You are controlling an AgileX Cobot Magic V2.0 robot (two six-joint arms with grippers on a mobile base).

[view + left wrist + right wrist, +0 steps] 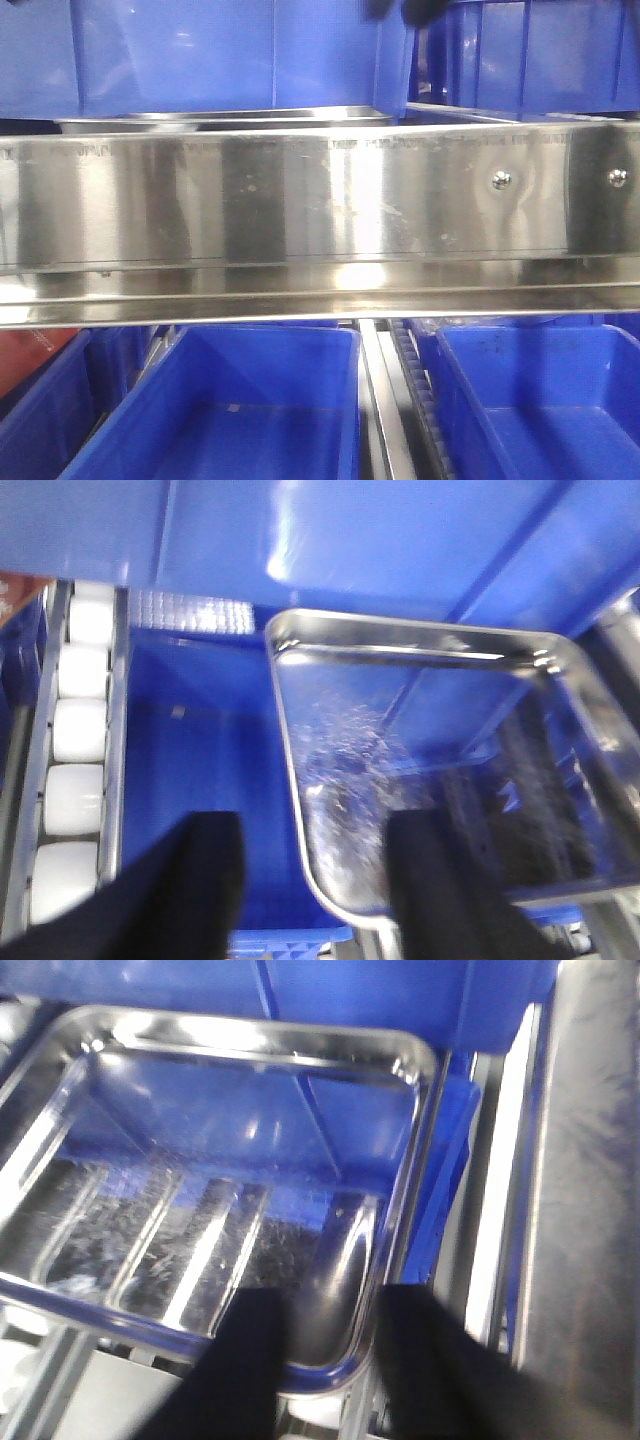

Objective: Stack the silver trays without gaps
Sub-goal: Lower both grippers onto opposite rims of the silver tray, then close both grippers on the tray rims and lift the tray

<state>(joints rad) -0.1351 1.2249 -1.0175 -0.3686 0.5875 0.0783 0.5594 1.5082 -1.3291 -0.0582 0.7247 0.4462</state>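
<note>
Left wrist view: silver tray (420,740) partly covers a blue bin (190,770).

The silver tray (400,730), shallow and mirror-shiny with rounded corners and a thin rim, lies flat, open side up.

Silver tray (220,1160) over a blue bin (452,1150), right gripper (325,1305), fingers apart, at its near rim

The front view shows five blue bins (250,420), two above and three below, plus one steel rail (300,200) with two screw heads (501,180). Each wrist view shows one silver tray (400,720) (230,1140). Five white rollers (80,730) line the left wrist view.
</note>
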